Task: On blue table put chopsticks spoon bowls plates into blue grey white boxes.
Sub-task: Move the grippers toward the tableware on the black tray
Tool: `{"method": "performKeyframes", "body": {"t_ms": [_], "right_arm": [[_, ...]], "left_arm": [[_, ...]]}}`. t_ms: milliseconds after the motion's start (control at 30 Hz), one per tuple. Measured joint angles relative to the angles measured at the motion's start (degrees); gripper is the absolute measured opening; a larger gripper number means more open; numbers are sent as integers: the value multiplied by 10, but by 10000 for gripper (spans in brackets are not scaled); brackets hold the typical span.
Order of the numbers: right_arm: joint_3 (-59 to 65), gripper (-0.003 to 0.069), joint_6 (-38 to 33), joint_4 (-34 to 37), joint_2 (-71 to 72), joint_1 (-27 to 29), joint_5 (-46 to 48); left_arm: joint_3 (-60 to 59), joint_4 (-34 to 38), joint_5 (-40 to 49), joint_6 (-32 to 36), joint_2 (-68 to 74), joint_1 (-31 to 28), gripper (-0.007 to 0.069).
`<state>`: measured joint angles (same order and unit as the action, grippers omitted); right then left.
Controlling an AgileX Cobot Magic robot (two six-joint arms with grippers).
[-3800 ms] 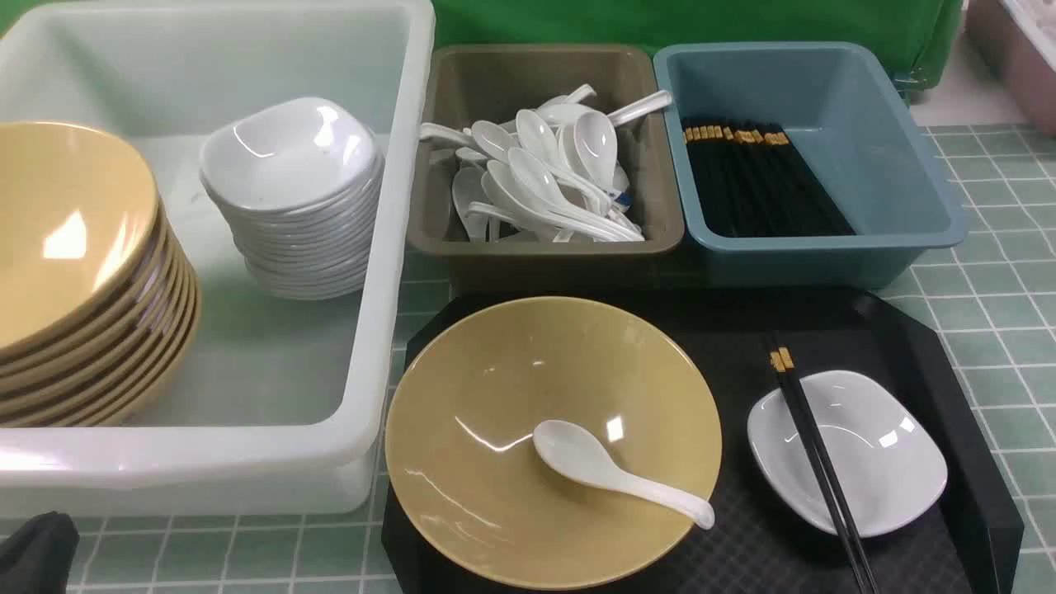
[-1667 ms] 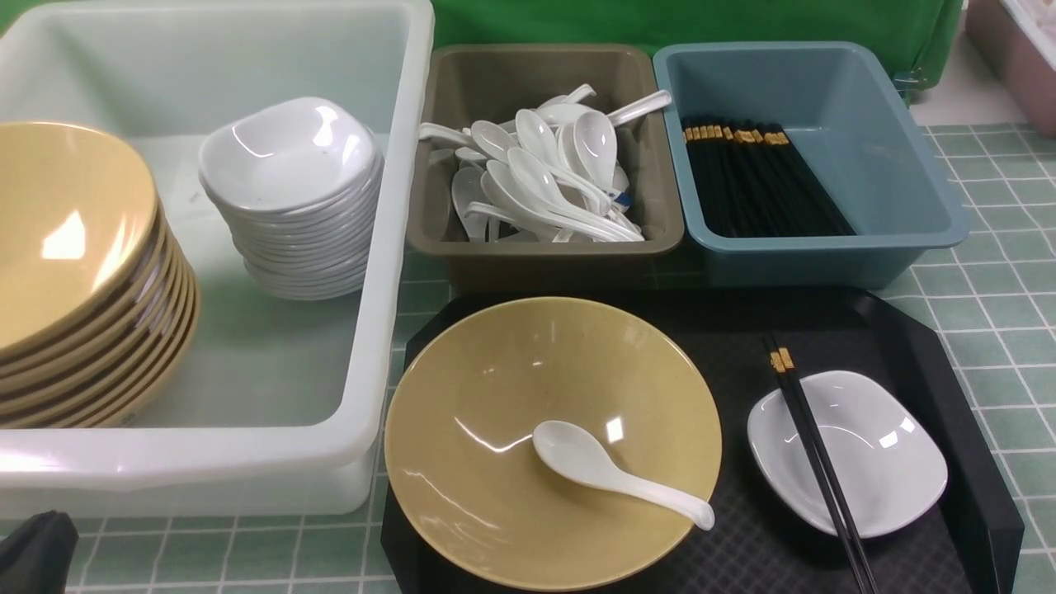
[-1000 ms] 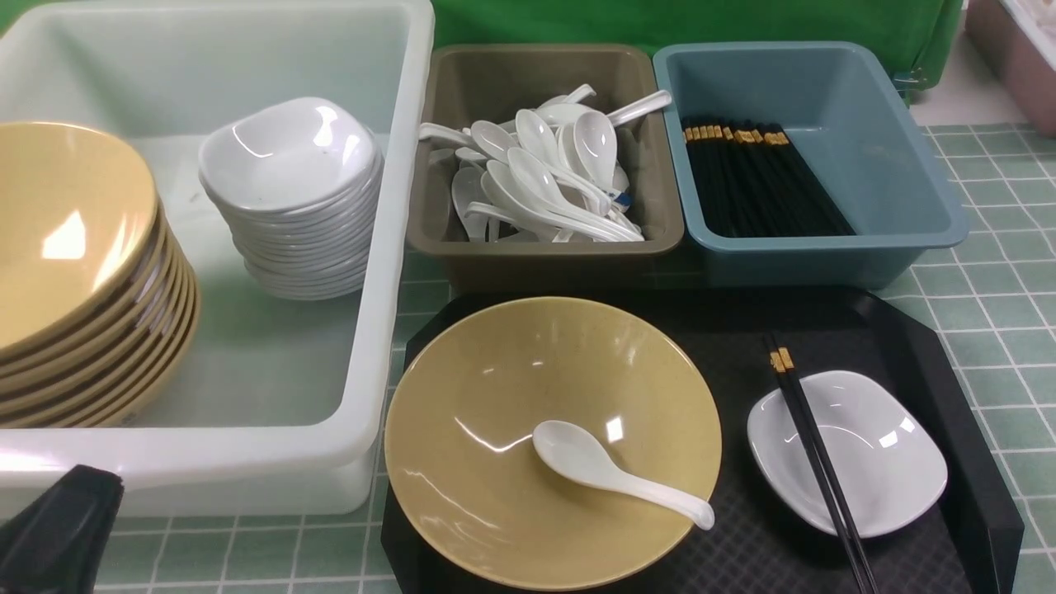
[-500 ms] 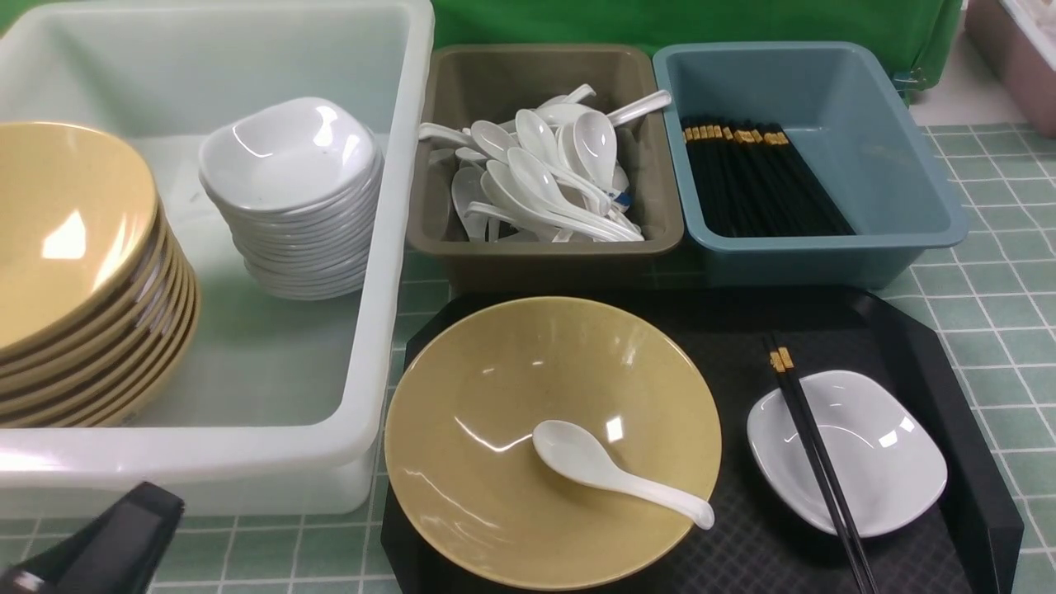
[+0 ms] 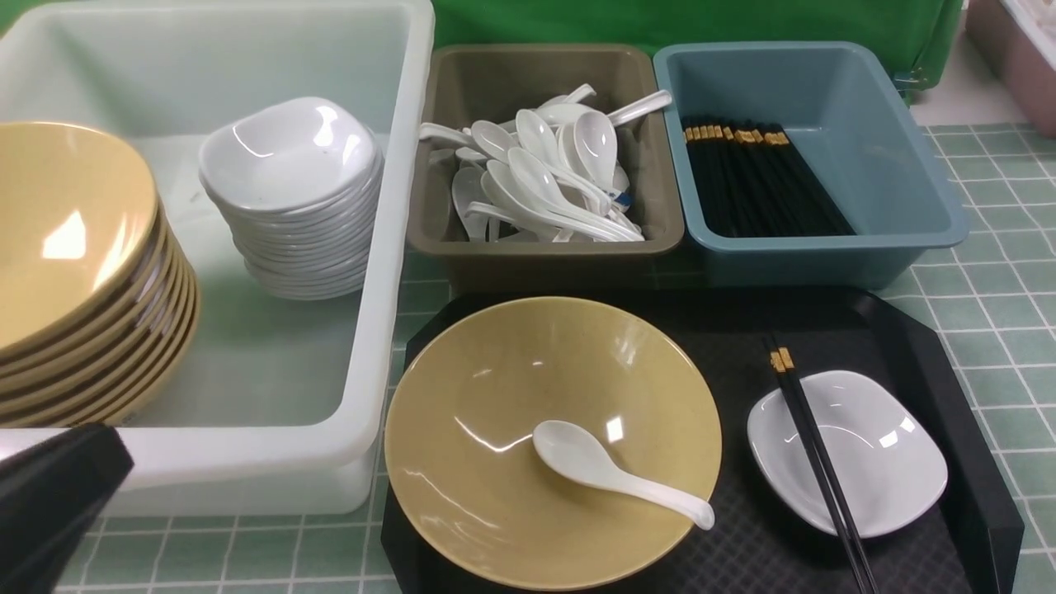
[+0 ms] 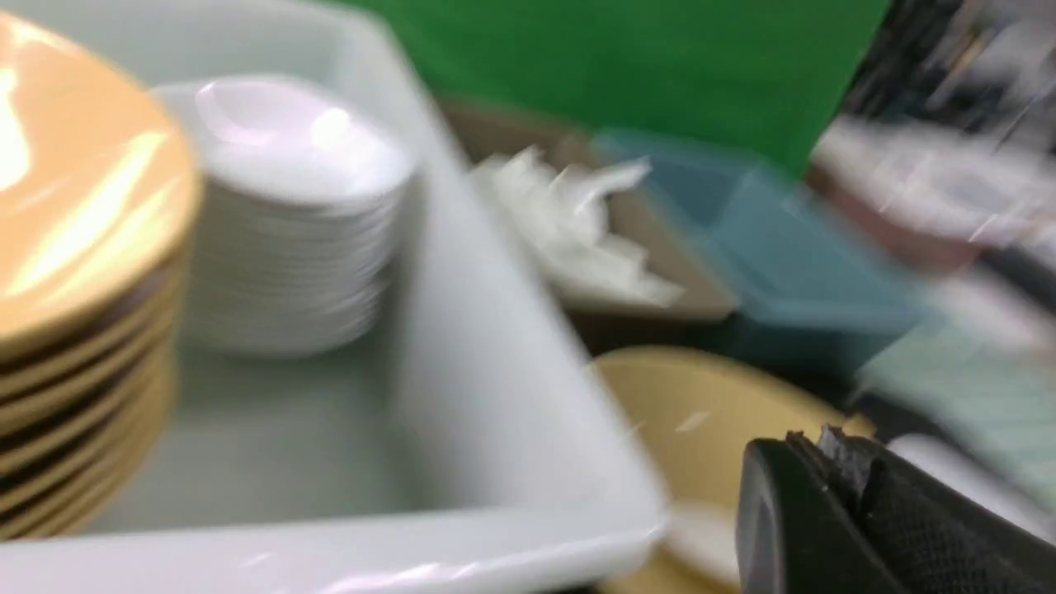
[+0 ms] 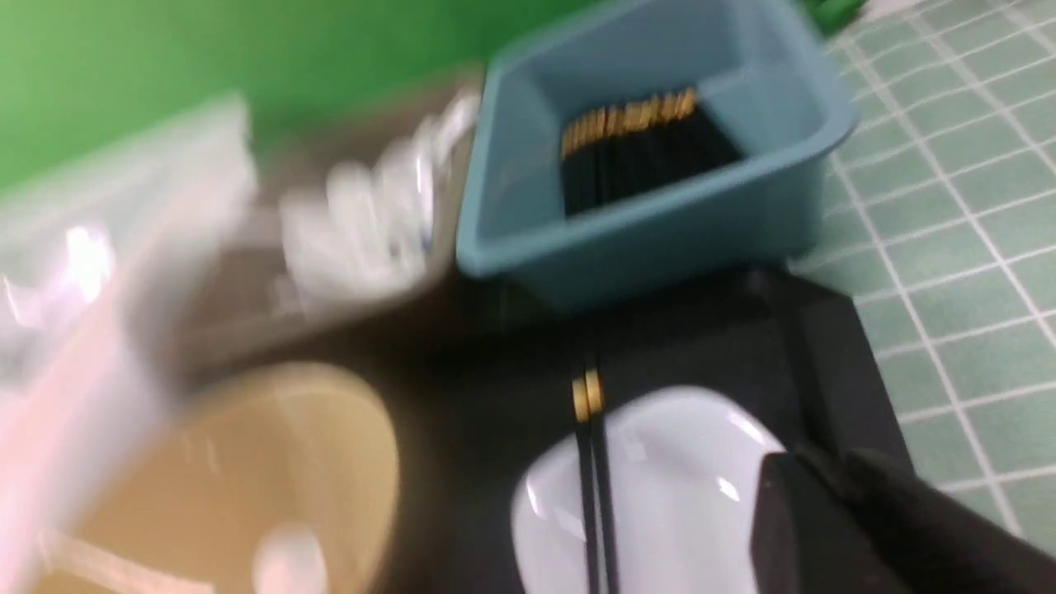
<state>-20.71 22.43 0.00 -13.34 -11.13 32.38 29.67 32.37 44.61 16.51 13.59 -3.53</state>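
On the black tray a yellow bowl (image 5: 495, 388) holds a white spoon (image 5: 615, 473). Beside it a white plate (image 5: 874, 450) carries a pair of black chopsticks (image 5: 815, 458) laid across it. My left gripper (image 5: 107, 450) shows at the front left, in front of the white box (image 5: 396, 247), shut and empty; in the blurred left wrist view its fingers (image 6: 775, 495) are pressed together near the bowl (image 6: 701, 412). My right gripper (image 7: 813, 462) is up off the table, out of the front view, fingers together with nothing between them.
The white box holds a stack of yellow bowls (image 5: 74, 272) and a stack of white plates (image 5: 293, 198). The grey box (image 5: 544, 256) is full of spoons; the blue box (image 5: 907, 165) holds several chopsticks. The black tray (image 5: 932, 371) lies on the blue table (image 5: 998, 313).
My left gripper has come up into view at the front left and now fills the lower left corner. The bowl, spoon, plate and chopsticks have not moved.
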Motion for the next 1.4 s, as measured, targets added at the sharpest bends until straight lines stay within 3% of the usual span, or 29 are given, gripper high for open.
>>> {"method": "performKeyframes", "body": {"t_ms": [33, 100, 233, 467, 700, 900, 933, 1133, 1400], "right_arm": [[-5, 62, 0, 0, 0, -2, 5], [-68, 36, -65, 0, -76, -19, 69], [-181, 35, -183, 0, -207, -29, 204], [-265, 35, -286, 4, -373, -32, 304], [-287, 43, -302, 31, -468, -59, 292], [-314, 67, -296, 34, -542, -112, 262], [-314, 69, -295, 34, -545, -112, 262], [-355, 180, -270, 35, -652, -124, 236], [-378, 369, -236, 34, -744, -124, 195]], "left_arm": [[5, -10, 5, 0, 5, 0, 1], [62, -113, 64, -41, 53, 12, 1], [147, -242, 174, -89, 123, 51, 1], [192, -294, 260, -77, 234, 141, 1], [240, -243, 256, -24, 365, 269, 1], [342, -275, 224, -28, 495, 393, 1], [342, -275, 224, -28, 495, 393, 1], [432, -314, 202, -30, 603, 477, 1], [435, -329, 202, -30, 638, 481, 1]]}}
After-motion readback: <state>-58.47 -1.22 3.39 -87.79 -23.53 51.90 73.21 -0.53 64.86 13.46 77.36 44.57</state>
